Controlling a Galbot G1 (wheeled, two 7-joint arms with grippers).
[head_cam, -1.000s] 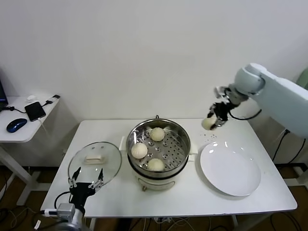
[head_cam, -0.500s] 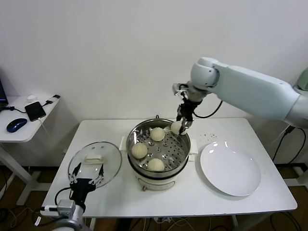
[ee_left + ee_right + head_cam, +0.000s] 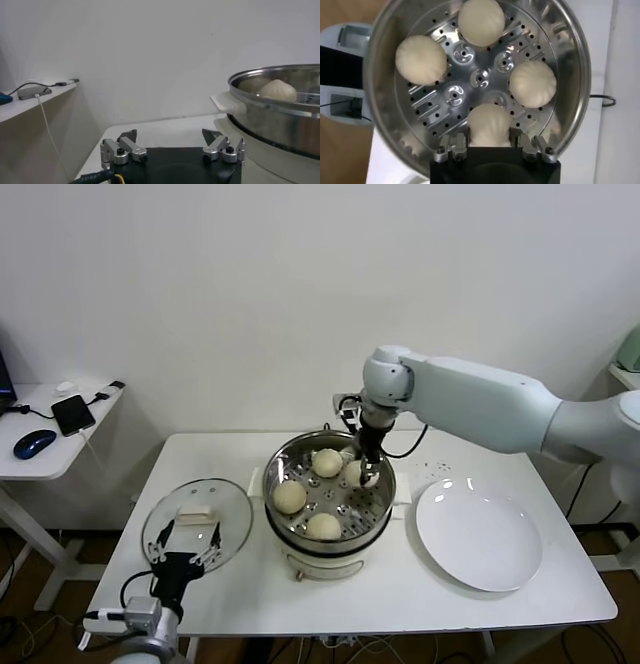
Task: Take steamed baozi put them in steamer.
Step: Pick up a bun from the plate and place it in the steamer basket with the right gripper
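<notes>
Left gripper [image 3: 183,559] low at table's [image 3: 240,594] near-left corner, beside glass lid [image 3: 197,522], fingers spread wide, holding nothing. White plate [image 3: 478,534] at right, bare. Steamer [image 3: 329,489] mid-table, three buns [image 3: 290,497] resting on perforated tray: near, left, far. Right gripper [image 3: 361,467] reaching down inside steamer at far-right side, fingers [image 3: 461,141] clamped on either side of fourth bun [image 3: 489,125], bun at or just above tray, contact unclear.

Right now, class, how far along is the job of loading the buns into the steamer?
Three cream-white dough buns sit on the shiny steel steamer's perforated tray. The right claw holds the fourth bun just above it. Only releasing it remains; the white plate is empty.
</notes>
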